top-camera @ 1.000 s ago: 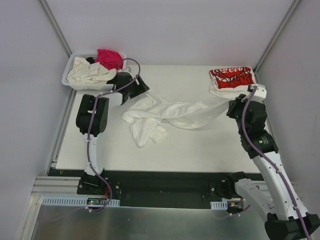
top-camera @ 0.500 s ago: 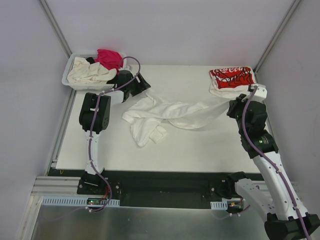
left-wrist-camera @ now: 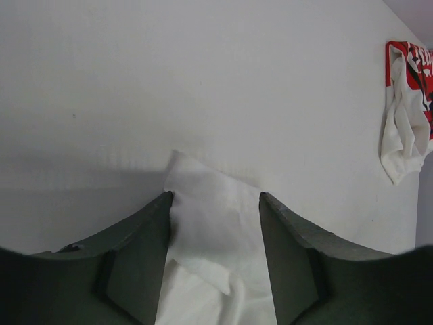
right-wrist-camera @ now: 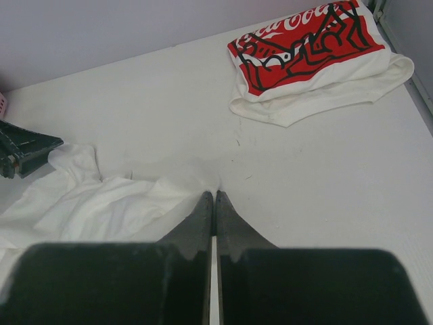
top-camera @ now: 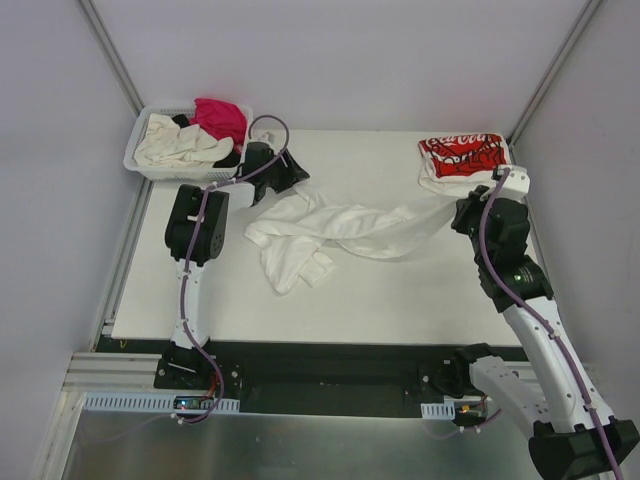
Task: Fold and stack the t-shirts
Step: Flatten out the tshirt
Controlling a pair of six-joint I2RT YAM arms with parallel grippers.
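Observation:
A large plain white t-shirt point(top-camera: 340, 230) lies crumpled across the middle of the table. My left gripper point(top-camera: 287, 176) is open at its far left corner. In the left wrist view that cloth corner point(left-wrist-camera: 213, 217) lies between the spread fingers point(left-wrist-camera: 145, 237), with the gripper point(left-wrist-camera: 215, 198) around it. My right gripper point(top-camera: 455, 212) is shut on the shirt's right end, and the right wrist view shows the jaws pressed together point(right-wrist-camera: 215, 196) on the white cloth point(right-wrist-camera: 101, 203). A folded white shirt with red Coca-Cola print point(top-camera: 462, 158) lies at the far right corner, and shows in the right wrist view point(right-wrist-camera: 304, 47).
A white slotted basket point(top-camera: 138, 166) stands at the far left, holding a cream shirt point(top-camera: 180, 148), a magenta one point(top-camera: 220, 115) and a black one point(top-camera: 182, 122). The table's right edge point(right-wrist-camera: 423, 95) runs close to the printed shirt.
My left gripper has moved right, away from the basket, to the white shirt's far left corner. The right arm has hardly moved and still holds the shirt.

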